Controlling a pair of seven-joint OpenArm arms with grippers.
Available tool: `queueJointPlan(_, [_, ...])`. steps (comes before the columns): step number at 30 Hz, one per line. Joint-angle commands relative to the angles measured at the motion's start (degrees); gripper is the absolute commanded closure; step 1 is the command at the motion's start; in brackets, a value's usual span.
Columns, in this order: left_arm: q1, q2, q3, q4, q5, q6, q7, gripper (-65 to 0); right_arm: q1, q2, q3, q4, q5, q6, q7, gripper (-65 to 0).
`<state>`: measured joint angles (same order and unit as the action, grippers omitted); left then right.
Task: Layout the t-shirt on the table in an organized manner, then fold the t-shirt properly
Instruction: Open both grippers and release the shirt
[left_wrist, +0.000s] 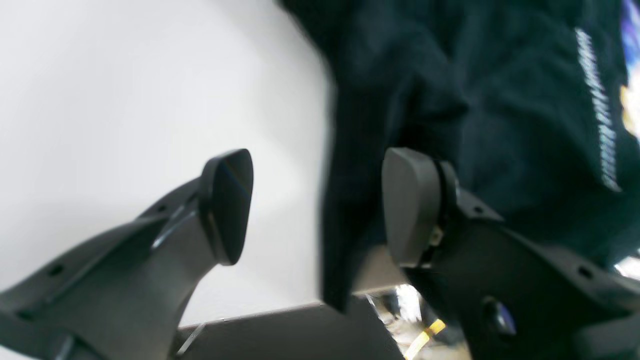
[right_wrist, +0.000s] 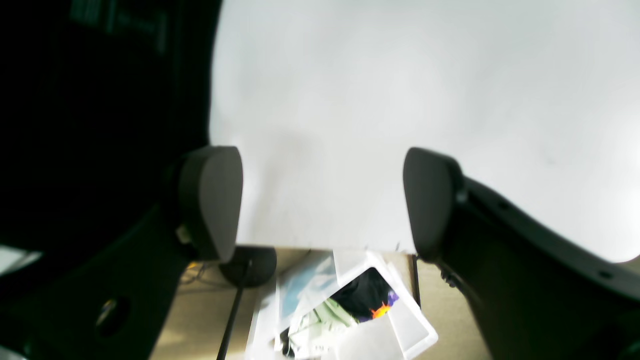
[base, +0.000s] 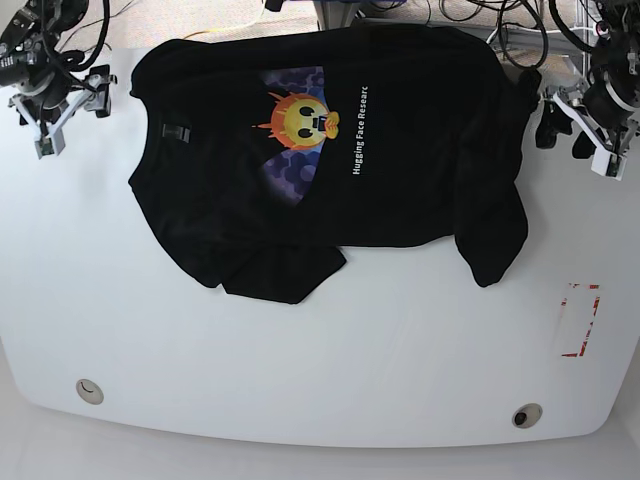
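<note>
The black t-shirt (base: 420, 170) lies spread over the far half of the white table (base: 300, 370), its sun-face print and white lettering facing up, one sleeve trailing toward the front right and a crumpled fold at the front left. My left gripper (base: 562, 132) hovers open at the shirt's right edge. In the left wrist view the t-shirt (left_wrist: 500, 100) fills the right side, and its dark edge reaches into the gap of the left gripper (left_wrist: 320, 205) without being pinched. My right gripper (base: 75, 108) stands open by the shirt's left edge. In the right wrist view the right gripper (right_wrist: 320, 200) has only bare table (right_wrist: 400, 75) between its fingers, the t-shirt (right_wrist: 100, 125) to its left.
Red tape marks (base: 578, 320) sit near the front right, and two round holes (base: 89, 391) (base: 526, 415) lie near the front edge. Cables hang behind the far edge. Past the table edge in the right wrist view, a white bin with cloths in it stands on the floor.
</note>
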<state>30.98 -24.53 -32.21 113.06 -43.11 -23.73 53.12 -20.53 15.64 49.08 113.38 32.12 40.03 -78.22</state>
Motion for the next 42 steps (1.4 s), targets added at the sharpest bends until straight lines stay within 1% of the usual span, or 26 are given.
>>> queueJointPlan(1, [-3.07,-0.92,-0.37,0.92,-1.41,-0.23,-1.74,-38.6,3.00,0.93,0.19,-0.55,0.98,-0.03,0.90,-48.2])
queueJointPlan(7, [-8.34,-0.92,-0.19,0.13,-1.41,-0.14,-1.74,-38.6,10.29,1.55,0.02,-7.14,0.98,-0.03,0.90,-48.2])
queueJointPlan(10, [-10.63,-0.92,-0.19,-0.40,-1.41,-0.14,-1.74,-38.6,13.90,2.69,-0.16,-11.36,0.98,-0.03,0.90,-48.2])
queueJointPlan(13, [-13.62,-0.83,-0.10,-0.66,-1.41,-0.14,-1.74,-38.6,17.15,3.66,-1.83,-16.72,0.98,-0.03,1.42,-48.2])
queueJointPlan(21, [-18.28,-0.04,0.95,-0.66,-1.41,-0.05,-1.74,-38.6,23.22,6.30,-7.54,-28.77,0.98,-0.03,9.25,-48.2])
queueJointPlan(27, [-20.56,-0.04,2.10,-0.66,-1.33,-0.05,-1.74,-38.6,26.64,7.97,-10.88,-36.86,0.98,-0.03,13.03,-48.2])
queueJointPlan(32, [-21.62,0.05,2.36,-0.75,-1.33,-0.05,-1.74,-38.6,27.44,7.97,-12.20,-40.64,1.07,-0.03,15.58,-48.2])
queueJointPlan(35, [-21.97,0.05,2.45,-0.75,-0.45,-0.05,-1.74,-38.6,28.49,8.23,-14.05,-41.78,1.07,-0.03,15.93,-48.2])
queueJointPlan(39, [-22.23,0.05,3.77,-0.75,2.19,-0.05,-1.74,-38.6,28.49,7.70,-15.72,-42.04,1.07,-0.03,16.11,-48.2])
queueJointPlan(42, [-22.32,0.05,4.65,-0.75,3.68,-0.05,-1.74,-38.6,28.58,6.47,-16.86,-42.04,1.07,-0.03,16.28,-48.2])
